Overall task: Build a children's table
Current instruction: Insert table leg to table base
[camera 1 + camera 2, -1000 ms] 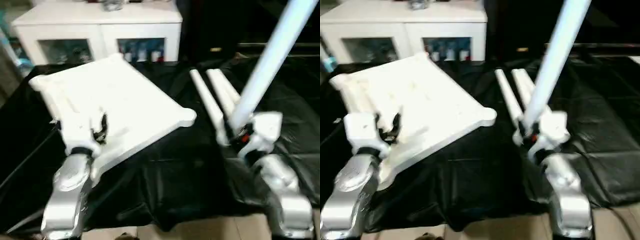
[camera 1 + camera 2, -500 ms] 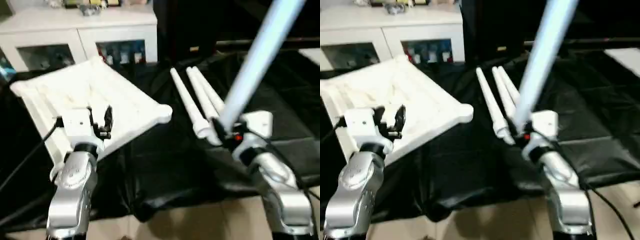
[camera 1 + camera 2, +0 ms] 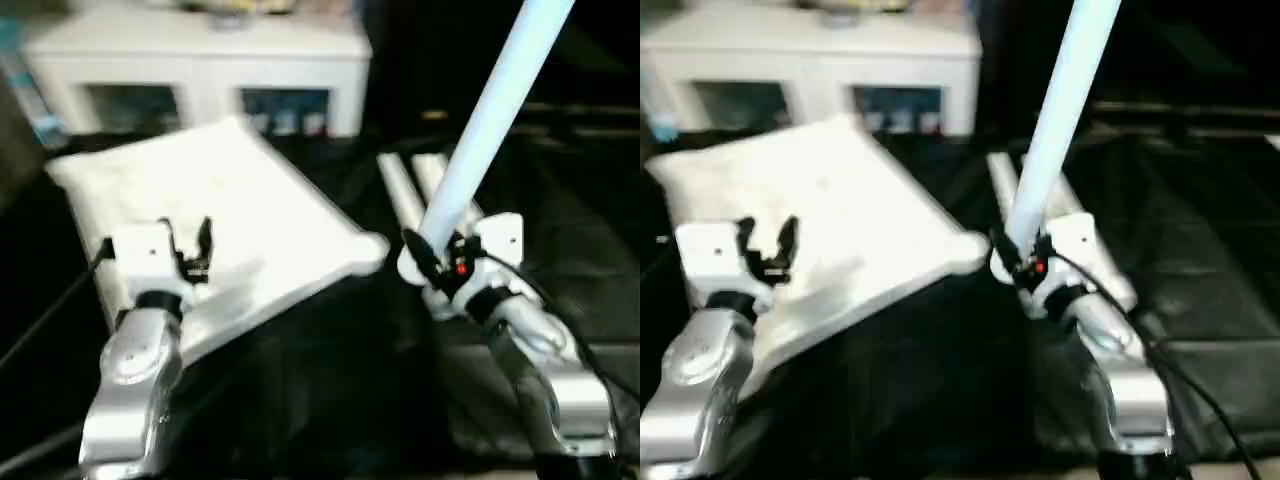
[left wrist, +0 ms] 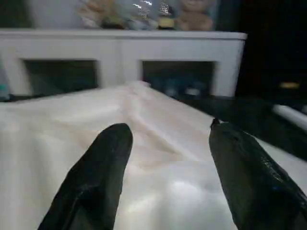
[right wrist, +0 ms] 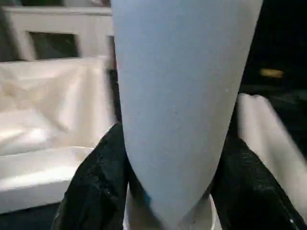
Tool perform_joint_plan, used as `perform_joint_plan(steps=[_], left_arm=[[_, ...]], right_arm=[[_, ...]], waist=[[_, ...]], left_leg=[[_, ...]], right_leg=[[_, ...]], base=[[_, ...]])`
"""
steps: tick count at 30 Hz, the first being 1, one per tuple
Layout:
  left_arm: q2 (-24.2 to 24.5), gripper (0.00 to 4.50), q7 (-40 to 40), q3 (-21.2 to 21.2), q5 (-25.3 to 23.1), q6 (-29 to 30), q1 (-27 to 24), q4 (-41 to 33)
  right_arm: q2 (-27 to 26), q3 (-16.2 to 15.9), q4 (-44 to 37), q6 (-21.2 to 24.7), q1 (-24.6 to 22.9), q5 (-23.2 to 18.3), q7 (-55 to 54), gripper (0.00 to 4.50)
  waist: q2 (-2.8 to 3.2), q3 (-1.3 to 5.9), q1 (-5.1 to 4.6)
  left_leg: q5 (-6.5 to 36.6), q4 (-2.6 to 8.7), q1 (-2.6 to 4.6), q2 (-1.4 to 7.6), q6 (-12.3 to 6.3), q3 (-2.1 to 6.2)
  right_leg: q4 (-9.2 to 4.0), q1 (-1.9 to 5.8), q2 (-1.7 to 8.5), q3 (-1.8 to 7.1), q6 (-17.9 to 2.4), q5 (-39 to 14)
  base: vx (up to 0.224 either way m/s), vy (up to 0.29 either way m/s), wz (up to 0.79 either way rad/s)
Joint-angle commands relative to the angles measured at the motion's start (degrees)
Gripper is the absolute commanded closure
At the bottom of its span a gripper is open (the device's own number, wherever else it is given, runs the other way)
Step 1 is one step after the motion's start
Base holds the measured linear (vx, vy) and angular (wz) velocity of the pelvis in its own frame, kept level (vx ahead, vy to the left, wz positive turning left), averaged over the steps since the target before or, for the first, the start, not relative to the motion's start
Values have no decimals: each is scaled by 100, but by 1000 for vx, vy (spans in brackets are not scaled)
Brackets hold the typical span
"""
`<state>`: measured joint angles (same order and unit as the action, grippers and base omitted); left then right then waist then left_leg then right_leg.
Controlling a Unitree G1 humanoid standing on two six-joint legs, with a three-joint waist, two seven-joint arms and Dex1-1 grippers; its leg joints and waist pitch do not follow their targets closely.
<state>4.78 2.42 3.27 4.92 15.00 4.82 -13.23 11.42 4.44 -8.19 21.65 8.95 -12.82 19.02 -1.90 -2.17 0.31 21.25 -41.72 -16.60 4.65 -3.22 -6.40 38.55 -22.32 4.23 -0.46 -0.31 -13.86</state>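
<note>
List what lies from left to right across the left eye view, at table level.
Left gripper → tabletop → right gripper gripping an upright leg → black cloth.

One tabletop (image 3: 230,215), four legs (image 3: 490,120), one cabinet (image 3: 200,60), two claws (image 3: 187,245)

White tabletop (image 3: 230,215), pale bluish-white leg (image 3: 490,120), black cloth (image 3: 330,380), black pincer fingers (image 4: 96,177).

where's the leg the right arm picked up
In the head views, the leg stands tilted in the right pincer, right of the tabletop, above the spare legs.
</note>
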Motion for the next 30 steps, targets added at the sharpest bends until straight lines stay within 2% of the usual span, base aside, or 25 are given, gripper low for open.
perform_joint_plan(steps=[1, 2, 3, 4, 5, 6, 7, 8, 9, 10, 11, 12, 13, 14, 15, 16, 17, 18, 21, 22, 23, 24, 26, 27, 30], left_arm=[[125, 151, 22, 144, 15, 49, 20, -74], [104, 151, 101, 160, 139, -43, 19, -45], [125, 151, 100, 148, 104, -43, 23, -23], [155, 151, 98, 131, 54, -42, 28, 7], [174, 151, 86, 172, 33, -56, 72, 107], [169, 151, 45, 211, 19, -90, 111, 165], [169, 151, 45, 211, 19, -90, 111, 165], [152, 151, -14, 265, -11, -111, 194, 251], [162, 151, -41, 261, -35, -104, 229, 281], [165, 151, -66, 255, -45, -58, 281, 329], [166, 151, -72, 254, -46, -47, 292, 339], [153, 151, -56, 255, -1, -37, 364, 417], [161, 151, -41, 241, -3, -25, 378, 431], [213, 151, 40, 163, -17, 34, 452, 511], [329, 151, 239, 11, -75, -19, 506, 610], [407, 151, 386, -87, -129, -62, 545, 683], [482, 151, 672, -190, -76, -106, 622, 799], [525, 151, 954, -255, 22, -114, 709, 928], [620, 117, 1595, -394, 334, 187, 905, 1167], [722, 117, 1990, -547, 444, 458, 1042, 1335], [836, 117, 2342, -753, 483, 742, 1192, 1513], [965, 102, 2793, -1111, 438, 1055, 1469, 1827], [958, 75, 3009, -1358, 315, 1128, 1762, 2127], [933, 75, 3086, -1419, 308, 1178, 1858, 2205], [593, 75, 3374, -1669, 332, 1590, 2498, 2675]], right_arm=[[-59, -50, -103, -90, 162, -14, 0, 259], [-54, -45, -51, -103, 201, -28, -4, 259], [-50, -46, -38, -109, 208, -28, -1, 259], [-44, -47, -20, -118, 217, -28, 3, 259], [-30, -52, 29, -134, 257, -29, 12, 259], [-25, -51, 58, -138, 287, -33, 17, 259], [-25, -51, 58, -138, 287, -33, 17, 259], [-16, -51, 117, -152, 345, -45, 22, 259], [-18, -45, 150, -161, 373, -44, 32, 259], [-26, -50, 182, -174, 401, -39, 41, 259], [-28, -51, 188, -176, 406, -38, 43, 259], [-45, -63, 232, -189, 440, -26, 43, 259], [-49, -66, 241, -191, 447, -23, 41, 259], [-68, -81, 295, -207, 486, -10, 31, 259], [-77, -85, 335, -219, 521, -2, 22, 259], [-80, -90, 366, -228, 549, -1, 12, 259], [-90, -62, 425, -329, 591, 3, -8, 259], [-82, -24, 482, -358, 634, -43, 16, 259], [-5, 37, 607, -296, 727, -100, 71, 259], [58, 75, 682, -219, 782, -149, 138, 259], [137, 111, 725, -168, 815, -179, 209, 259], [329, 127, 779, -177, 828, -108, 311, 259], [490, 192, 811, -194, 817, -57, 338, 259], [533, 236, 806, -182, 810, -66, 337, 259], [843, 497, 632, -42, 668, -162, 438, 259]], waist=[[-140, 325, 226], [-19, 258, 268], [26, 240, 267], [142, 270, 269], [386, 314, 265], [420, 287, 122], [410, 408, 92], [341, 452, 185], [277, 429, 263], [217, 431, 285], [207, 411, 319], [172, 325, 347], [165, 290, 340], [157, 245, 329], [144, 223, 314], [162, 190, 306], [155, 179, 297], [198, 167, 265], [202, 191, 279], [256, 194, 282], [222, 181, 268], [251, 191, 288], [269, 190, 281], [246, 191, 271], [326, 249, 302]], left_leg=[[-225, -145, -525, 52, -208, 114], [-883, -128, -705, 242, 238, 245], [-1154, -5, -751, 361, 319, 289], [-1900, 509, -751, 476, 364, 269], [-2315, 946, -494, 701, 94, 321], [-2441, 898, -426, 912, -94, 422], [-2902, 783, -252, 1054, -298, 513], [-4289, 641, -221, 995, -462, 467], [-4057, 658, -365, 791, -322, 299], [-3755, 694, -450, 720, -248, 239], [-3270, 739, -506, 682, -156, 179], [-1409, 897, -501, 738, 65, 83], [-907, 949, -487, 764, 152, 60], [-136, 1017, -414, 797, 290, 20], [189, 1051, -394, 795, 350, -2], [650, 1101, -362, 795, 493, -36], [803, 1123, -354, 801, 558, -39], [1076, 1159, -371, 808, 782, -15], [1059, 1174, -373, 808, 875, -16], [1066, 1172, -371, 804, 890, -12], [1108, 1175, -371, 795, 891, -30], [1065, 1156, -355, 779, 880, -43], [937, 1162, -383, 789, 851, -59], [834, 1164, -412, 784, 820, -59], [318, 1102, -420, 794, 632, -110]], right_leg=[[-926, 889, 956, 899, -1643, -1792], [-882, 895, 972, 742, -2154, -770], [-861, 850, 959, 648, -2266, -249], [-675, 733, 544, 213, -2033, 397], [-427, 452, 64, -88, -1294, 757], [-240, 265, -62, -152, -1025, 778], [-173, 194, 42, -104, -876, 1000], [-256, 127, 263, 35, -817, 1801], [-325, 244, 311, 68, -904, 2084], [-322, 339, 326, 76, -941, 2176], [-350, 373, 354, 82, -968, 2112], [-499, 373, 432, 101, -1138, 1194], [-543, 375, 438, 105, -1188, 804], [-616, 324, 425, 108, -1213, 50], [-650, 312, 415, 110, -1184, -352], [-716, 276, 421, 114, -1051, -1132], [-749, 262, 438, 121, -966, -1458], [-790, 233, 448, 121, -749, -1950], [-757, 201, 444, 135, -718, -1696], [-748, 193, 450, 137, -740, -1660], [-771, 185, 442, 140, -727, -1718], [-753, 162, 442, 154, -740, -1739], [-773, 184, 436, 154, -757, -1593], [-757, 212, 435, 153, -769, -1522], [-696, 268, 453, 149, -1081, -725]], base=[[153, -40, 5], [153, -40, 5], [131, -5, -1], [114, 25, 0], [114, 25, 0], [100, 53, 0], [75, 67, 2], [75, 67, 2], [34, 57, 3], [0, 0, 0], [0, 0, 0], [-54, 4, 1], [-68, -10, 8], [-68, -10, 8], [-72, -13, 8], [-73, -13, 3], [-73, -13, 3], [-71, -8, -4], [-67, 1, -4], [0, 0, 0], [0, 0, 0], [0, 0, 0], [0, 0, 0], [0, 0, 0], [0, 0, 0]])
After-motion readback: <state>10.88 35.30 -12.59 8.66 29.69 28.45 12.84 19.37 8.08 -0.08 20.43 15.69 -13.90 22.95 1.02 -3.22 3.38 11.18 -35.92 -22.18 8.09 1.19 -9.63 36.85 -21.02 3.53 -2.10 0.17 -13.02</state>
